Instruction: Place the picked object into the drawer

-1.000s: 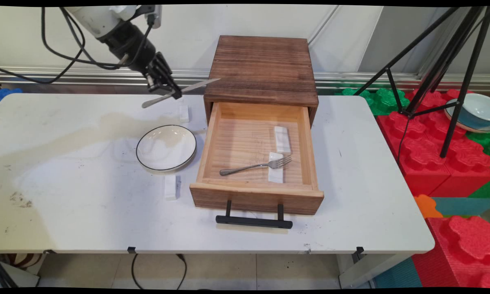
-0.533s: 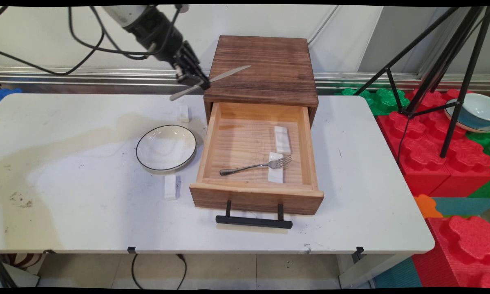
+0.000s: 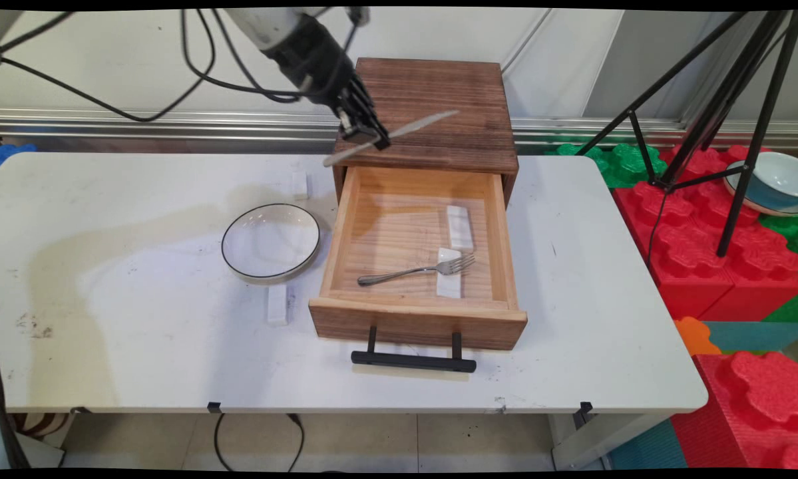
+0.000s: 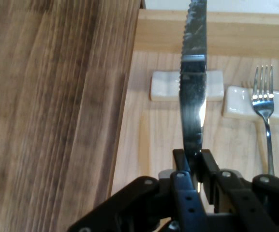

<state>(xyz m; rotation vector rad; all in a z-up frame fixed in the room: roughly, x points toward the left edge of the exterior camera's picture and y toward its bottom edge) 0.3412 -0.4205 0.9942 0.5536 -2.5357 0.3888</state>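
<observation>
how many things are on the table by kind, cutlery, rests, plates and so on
knife: 1, held in the gripper above the drawer unit
fork: 1, in the open drawer
white cutlery rests: 4, two in the drawer, two on the table
plate: 1
wooden drawer unit: 1
total: 8

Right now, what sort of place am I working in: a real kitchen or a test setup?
Most likely a lab or demo setup, not a kitchen: a bare white table bearing a lone wooden drawer unit, black tripod legs beside it, and red foam blocks on the floor.
</observation>
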